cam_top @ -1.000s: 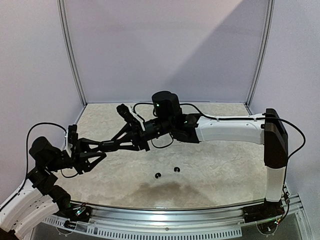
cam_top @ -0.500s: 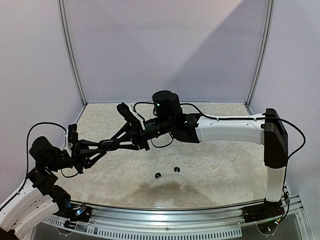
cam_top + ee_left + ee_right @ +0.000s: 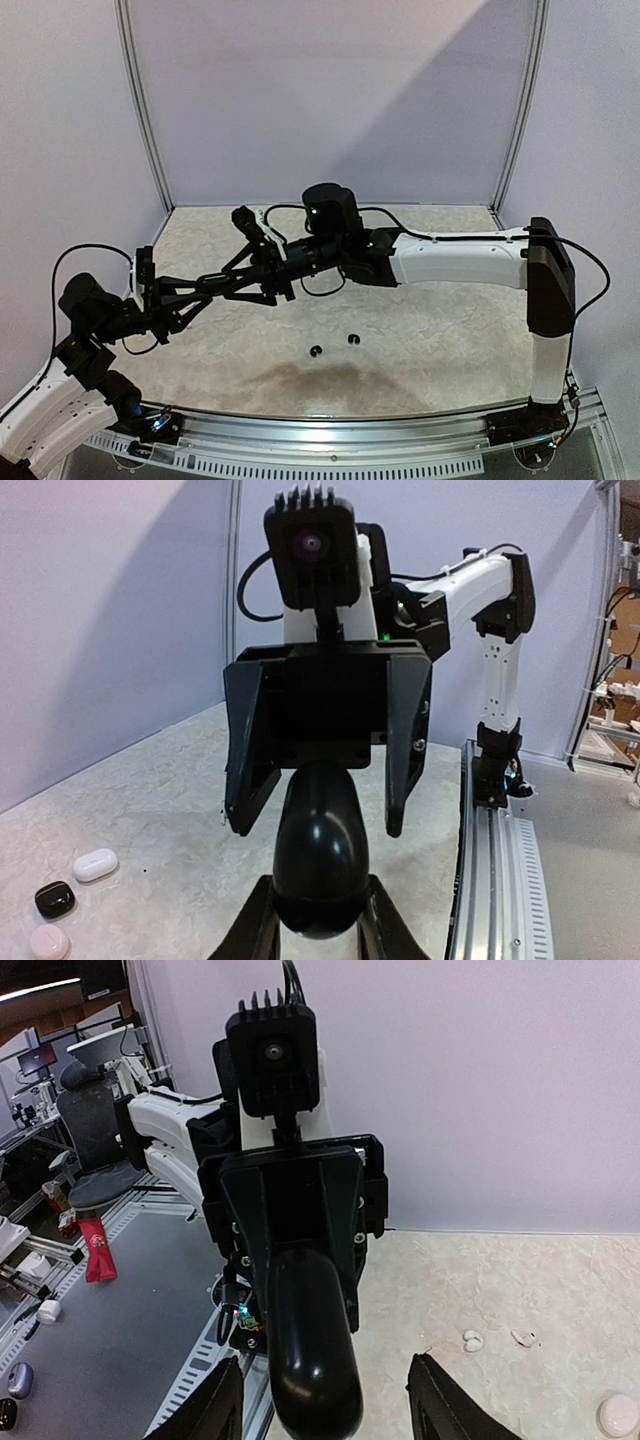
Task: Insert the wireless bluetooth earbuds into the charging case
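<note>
My left gripper [image 3: 320, 892] is shut on the near end of a glossy black pebble-shaped charging case [image 3: 320, 845], held in the air and closed. My right gripper [image 3: 325, 1405] faces it, open, with one finger on each side of the case [image 3: 310, 1350] and not touching it. In the top view the two grippers meet above the table's left middle, left [image 3: 245, 283] and right [image 3: 256, 277]. Two tiny black earbuds [image 3: 316, 351] [image 3: 352, 339] lie on the table near the front. Two small white earbuds [image 3: 471, 1340] [image 3: 522, 1338] lie on the table in the right wrist view.
A white case [image 3: 95, 864], a black case [image 3: 54, 900] and a pink case [image 3: 48, 942] lie together on the table. The same pink case [image 3: 617, 1415] lies at the right edge of the right wrist view. The enclosure's back wall and frame posts [image 3: 140, 110] stand behind the table.
Both grippers have stayed nearly in place. The right gripper's open fingers reach slightly further along the held case.
</note>
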Action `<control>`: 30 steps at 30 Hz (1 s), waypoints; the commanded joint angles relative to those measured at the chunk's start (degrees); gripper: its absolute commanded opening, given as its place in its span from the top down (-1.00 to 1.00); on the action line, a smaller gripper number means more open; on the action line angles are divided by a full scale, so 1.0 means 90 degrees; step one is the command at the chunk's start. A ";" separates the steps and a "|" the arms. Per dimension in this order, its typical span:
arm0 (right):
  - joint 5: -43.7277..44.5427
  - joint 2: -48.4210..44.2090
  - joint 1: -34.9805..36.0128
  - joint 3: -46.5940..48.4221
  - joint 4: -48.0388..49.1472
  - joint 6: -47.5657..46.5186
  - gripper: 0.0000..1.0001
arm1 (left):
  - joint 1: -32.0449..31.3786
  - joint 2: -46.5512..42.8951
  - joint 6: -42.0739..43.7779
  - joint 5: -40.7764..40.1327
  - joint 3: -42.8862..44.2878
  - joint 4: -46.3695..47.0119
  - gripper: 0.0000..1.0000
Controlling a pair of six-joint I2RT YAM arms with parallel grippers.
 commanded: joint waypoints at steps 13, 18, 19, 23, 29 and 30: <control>0.0590 0.0113 0.0088 0.0470 -0.0985 -0.0572 -0.35 | -0.0075 0.0340 0.1303 0.0451 0.0491 -0.0861 1.00; 0.0675 0.0158 0.0083 0.0594 -0.1169 -0.0653 -0.24 | -0.0106 0.0389 0.1680 0.0650 0.0485 -0.1044 1.00; 0.0712 0.0168 0.0080 0.0683 -0.1262 -0.0693 -0.19 | -0.0106 0.0390 0.1754 0.0650 0.0490 -0.1070 1.00; 0.0877 0.0194 0.0076 0.0859 -0.1691 -0.0822 -0.09 | -0.0118 0.0359 0.2275 0.0657 0.0507 -0.1399 1.00; 0.0941 0.0150 0.0069 0.0886 -0.1859 -0.0860 -0.01 | -0.0126 0.0355 0.2567 0.0638 0.0490 -0.1493 1.00; 0.0945 0.0153 0.0068 0.0883 -0.1873 -0.0860 0.00 | -0.0126 0.0358 0.2540 0.0604 0.0489 -0.1490 1.00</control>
